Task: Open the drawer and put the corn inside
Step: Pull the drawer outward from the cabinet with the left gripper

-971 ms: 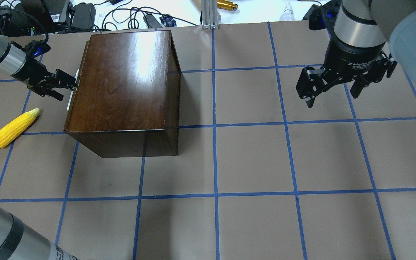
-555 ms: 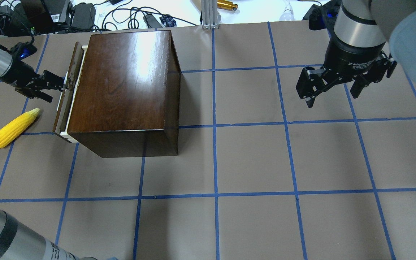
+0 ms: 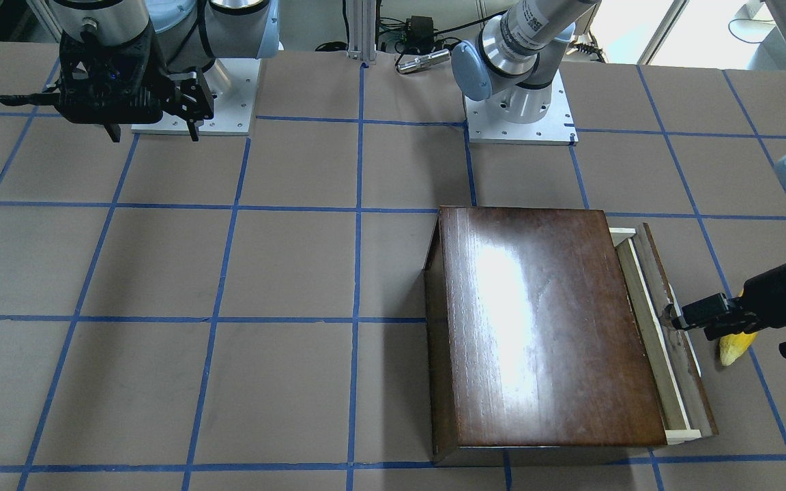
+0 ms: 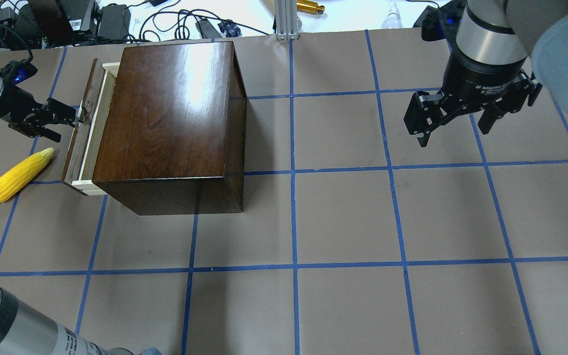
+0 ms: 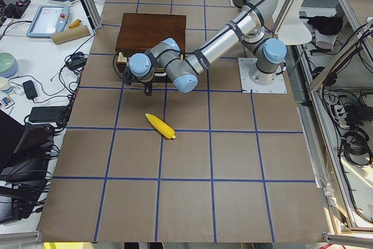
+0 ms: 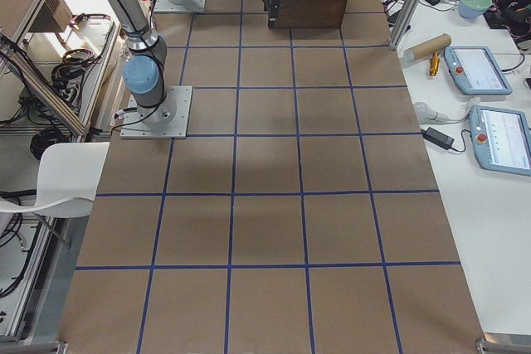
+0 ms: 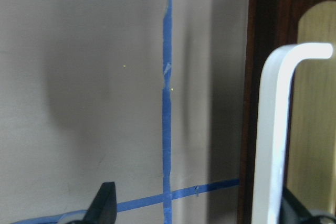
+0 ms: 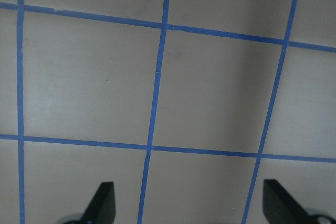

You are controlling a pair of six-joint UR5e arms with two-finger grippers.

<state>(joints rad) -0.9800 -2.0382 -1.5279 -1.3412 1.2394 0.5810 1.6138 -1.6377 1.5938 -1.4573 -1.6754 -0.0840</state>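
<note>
The dark glossy box (image 4: 165,113) stands at the table's back left. Its drawer (image 4: 81,129) is slid partly out to the left, showing a pale wood strip behind the dark front panel; it also shows in the front-facing view (image 3: 666,334). My left gripper (image 4: 64,123) is at the drawer front with its jaws apart, one finger hooked behind the white handle (image 7: 273,129). The yellow corn (image 4: 17,176) lies on the table just left of the drawer, below the left gripper. My right gripper (image 4: 453,136) is open and empty, high over the back right.
Blue tape lines grid the brown table (image 4: 343,217). Cables and power bricks (image 4: 111,19) lie beyond the back edge, with an aluminium post (image 4: 284,19) behind the box. The left arm's forearm (image 4: 13,325) crosses the near left corner.
The left gripper has moved left and pulled the drawer out from shut to partly open. The corn, the box and the right arm have not moved.
</note>
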